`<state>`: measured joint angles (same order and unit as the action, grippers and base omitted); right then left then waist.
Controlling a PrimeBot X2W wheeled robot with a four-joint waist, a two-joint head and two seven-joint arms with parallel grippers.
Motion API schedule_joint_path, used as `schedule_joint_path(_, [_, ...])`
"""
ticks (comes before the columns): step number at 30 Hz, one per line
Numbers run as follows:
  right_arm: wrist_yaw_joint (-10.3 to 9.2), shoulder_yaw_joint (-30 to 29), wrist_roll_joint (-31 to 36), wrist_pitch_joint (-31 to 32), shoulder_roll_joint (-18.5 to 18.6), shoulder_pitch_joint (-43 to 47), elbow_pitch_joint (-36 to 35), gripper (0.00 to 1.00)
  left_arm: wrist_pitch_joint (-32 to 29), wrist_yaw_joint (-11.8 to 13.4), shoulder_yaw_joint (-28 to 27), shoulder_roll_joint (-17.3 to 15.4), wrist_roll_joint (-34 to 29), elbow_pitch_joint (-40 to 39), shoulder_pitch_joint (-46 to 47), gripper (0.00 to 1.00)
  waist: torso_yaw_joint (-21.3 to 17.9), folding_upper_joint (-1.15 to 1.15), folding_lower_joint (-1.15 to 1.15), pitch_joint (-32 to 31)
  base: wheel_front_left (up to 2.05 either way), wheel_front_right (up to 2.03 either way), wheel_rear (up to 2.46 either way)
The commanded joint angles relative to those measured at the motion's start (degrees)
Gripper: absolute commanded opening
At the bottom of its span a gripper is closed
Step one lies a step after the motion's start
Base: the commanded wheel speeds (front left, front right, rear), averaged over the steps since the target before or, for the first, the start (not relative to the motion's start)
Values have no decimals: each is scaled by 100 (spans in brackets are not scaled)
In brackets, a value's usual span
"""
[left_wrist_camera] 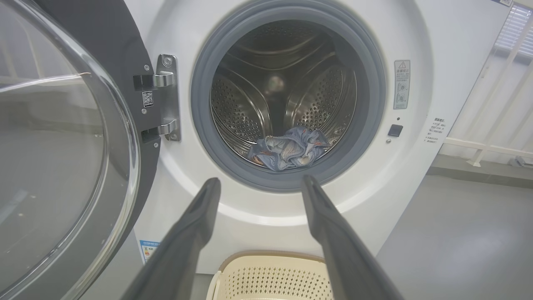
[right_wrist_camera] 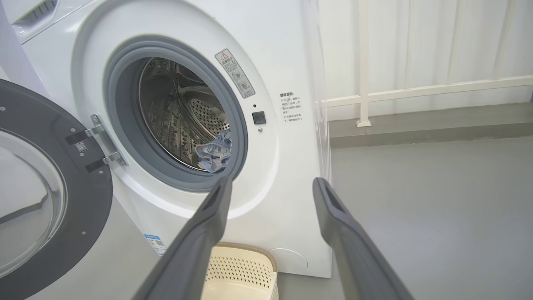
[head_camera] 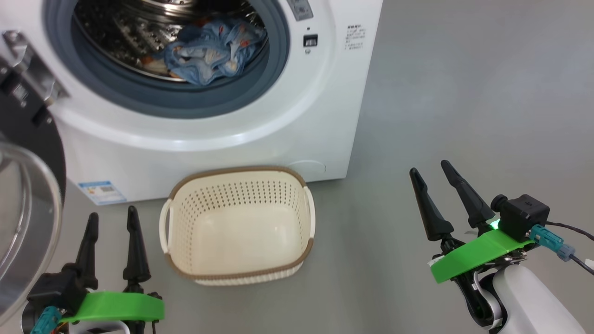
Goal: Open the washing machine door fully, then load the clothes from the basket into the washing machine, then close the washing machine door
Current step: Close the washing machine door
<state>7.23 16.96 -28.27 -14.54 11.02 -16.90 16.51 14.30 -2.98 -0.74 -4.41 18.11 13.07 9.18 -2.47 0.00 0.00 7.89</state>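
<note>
Head view, clothes (head_camera: 209, 51) loaded in the drum
Left gripper (head_camera: 113, 211) and right gripper (head_camera: 429, 167) hover released, holding nothing, either side of the basket (head_camera: 241, 195); beyond it the clothes lie inside the washing machine (head_camera: 232, 148), well apart from both, washing machine door (head_camera: 44, 144) swung open leftward.

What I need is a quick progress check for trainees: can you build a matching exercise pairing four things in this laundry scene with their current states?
Things
1. the clothes
2. the basket
3. the washing machine door
4. left end effector

States
A. swung wide open
B. empty, standing on the floor
C. lying inside the drum
D. open, holding nothing

Pairs: 1-C, 2-B, 3-A, 4-D
</note>
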Motion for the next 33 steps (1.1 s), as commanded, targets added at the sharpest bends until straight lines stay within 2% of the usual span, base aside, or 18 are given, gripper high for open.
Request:
schedule_joint_path(1, [25, 96, -24, -46, 31, 2, -124, 100, 32, 18, -155, -127, 30, -169, 60, 100, 10, 0, 0, -1, -165, 165, 1])
schedule_joint_path(11, [25, 73, -15, -46, 26, -1, -118, 100, 47, 19, -125, -113, 66, -139, 69, 100, 51, 0, 0, -17, -90, 90, 0])
schedule_joint_path(26, [25, 69, -16, -46, 28, 15, -110, 100, 61, 25, -105, -109, 77, -103, 71, 100, 104, 0, 0, -60, -1, 1, 0])
schedule_joint_path(33, [25, 66, -8, -46, 35, 36, -104, 100, 65, 27, -94, -99, 82, -89, 44, 100, 253, 0, 0, -106, 0, 0, 0])
